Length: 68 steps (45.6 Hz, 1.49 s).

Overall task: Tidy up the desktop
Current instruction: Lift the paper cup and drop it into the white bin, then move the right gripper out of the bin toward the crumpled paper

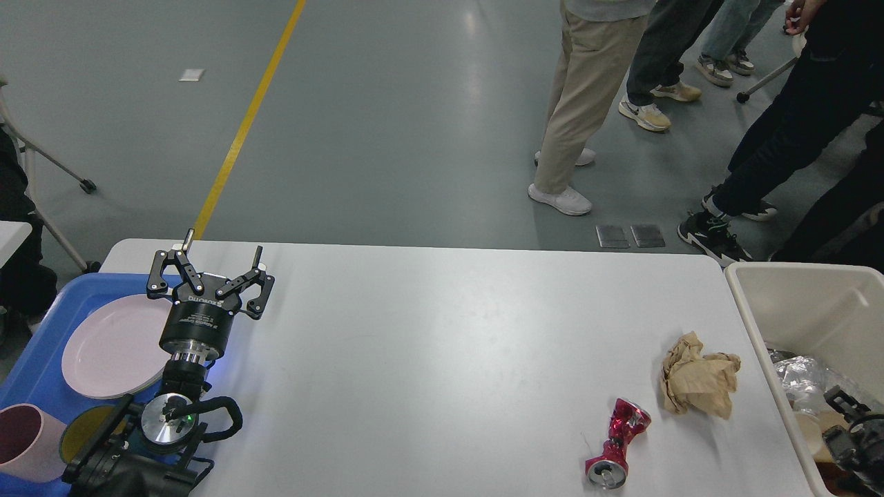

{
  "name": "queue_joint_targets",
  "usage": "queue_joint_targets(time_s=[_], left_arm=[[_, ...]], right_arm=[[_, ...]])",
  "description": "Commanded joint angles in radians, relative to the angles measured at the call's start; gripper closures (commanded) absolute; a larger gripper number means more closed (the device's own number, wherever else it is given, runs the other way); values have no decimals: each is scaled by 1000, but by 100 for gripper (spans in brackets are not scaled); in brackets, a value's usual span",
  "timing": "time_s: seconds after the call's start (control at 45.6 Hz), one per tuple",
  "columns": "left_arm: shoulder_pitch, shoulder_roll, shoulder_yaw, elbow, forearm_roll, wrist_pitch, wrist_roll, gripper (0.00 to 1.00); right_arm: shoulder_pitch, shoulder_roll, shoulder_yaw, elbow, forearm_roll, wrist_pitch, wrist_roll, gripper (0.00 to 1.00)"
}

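Note:
The white desktop (pixel 428 345) fills the lower half of the head view. A crushed red can (pixel 618 442) lies near its front right, and a crumpled brown paper ball (pixel 697 376) rests just behind it to the right. My left gripper (pixel 222 250) stands open over the desktop's far left corner, empty, fingers spread upward. My right gripper (pixel 846 421) shows only as a dark tip at the lower right edge, over the beige bin; its fingers cannot be told apart.
A blue tray (pixel 41 352) at the left holds a pink plate (pixel 110 345), a pink cup (pixel 24 442) and a yellow dish (pixel 83 428). A beige bin (pixel 780 304) at the right holds foil and paper scraps. Several people stand beyond the far edge.

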State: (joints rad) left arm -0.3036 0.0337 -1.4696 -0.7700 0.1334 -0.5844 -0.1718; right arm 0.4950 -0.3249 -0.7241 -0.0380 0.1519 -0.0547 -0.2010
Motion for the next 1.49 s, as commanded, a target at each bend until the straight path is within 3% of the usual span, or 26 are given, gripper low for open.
queue_joint_targets(time_s=[0.0,0.11,0.263,0.416,0.57,0.767,0.854,0.964,1.074,1.336,1.402,1.468], left_arm=[[0,0,0,0,0,0,0,3],[0,0,0,0,0,0,0,3],[0,0,0,0,0,0,0,3],[0,0,0,0,0,0,0,3],[0,0,0,0,0,0,0,3],[0,0,0,0,0,0,0,3],[0,0,0,0,0,0,0,3],[0,0,0,0,0,0,0,3],[0,0,0,0,0,0,0,3],[0,0,0,0,0,0,0,3],[0,0,0,0,0,0,0,3],[0,0,0,0,0,0,0,3]], right_arm=[[20,-2,0,4,-2,4,0,0],[69,-5,-5,17,-5,55,-6,0],[183,-39,-8,9,-22,314,-9,0],[348,-62,-104,62,-77,443,-26,0],[635,-187,-170,390,-172,553,-70,0],[997,-275,-234,841,-221,579,-248,0],[1121,-261,-296,996,-218,579,-288,0],[1293,-192,-383,1171,-212,589,-291,0],[1487,-69,-454,1332,-163,667,-288,0],[1795,-57,-456,1595,6,722,-284,0],[1827,-62,-457,1659,8,725,-267,2],[1853,-65,-460,1721,6,722,-220,2]])
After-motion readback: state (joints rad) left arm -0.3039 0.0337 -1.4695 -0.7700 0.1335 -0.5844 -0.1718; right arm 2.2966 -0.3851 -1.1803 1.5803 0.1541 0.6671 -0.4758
